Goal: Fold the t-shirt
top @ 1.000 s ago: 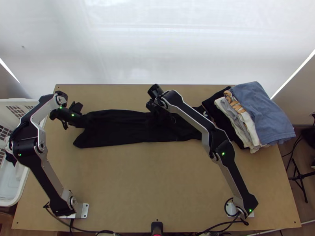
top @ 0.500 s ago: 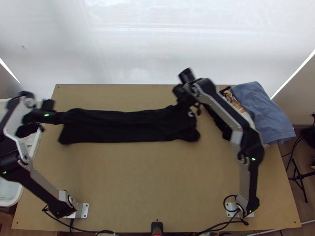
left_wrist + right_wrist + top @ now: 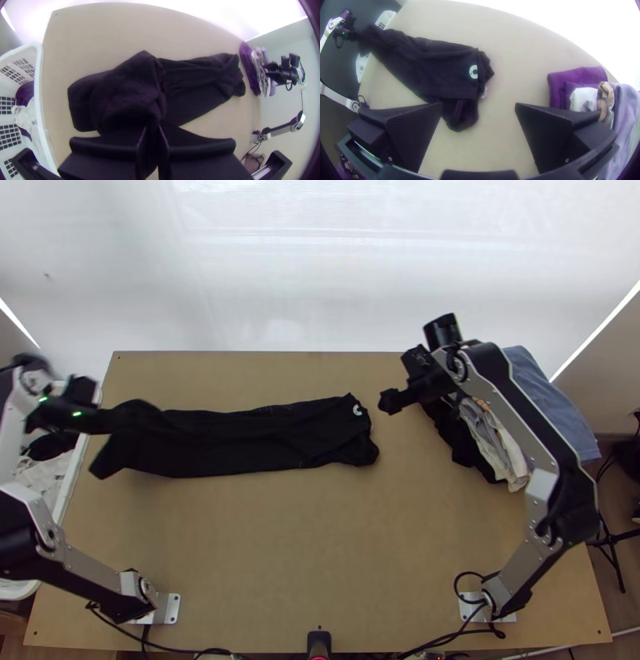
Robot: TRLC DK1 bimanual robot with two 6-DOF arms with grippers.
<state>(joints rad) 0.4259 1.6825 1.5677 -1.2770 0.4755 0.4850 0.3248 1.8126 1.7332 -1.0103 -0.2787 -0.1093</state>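
Looks like a robot lab: two robot arms (image 3: 516, 408) on a wooden table (image 3: 256, 540), a white sheet (image 3: 320, 276) behind it

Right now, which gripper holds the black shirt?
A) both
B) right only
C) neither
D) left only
D: the left gripper pinches one end of the black shirt, while the right gripper stands open, apart from it.
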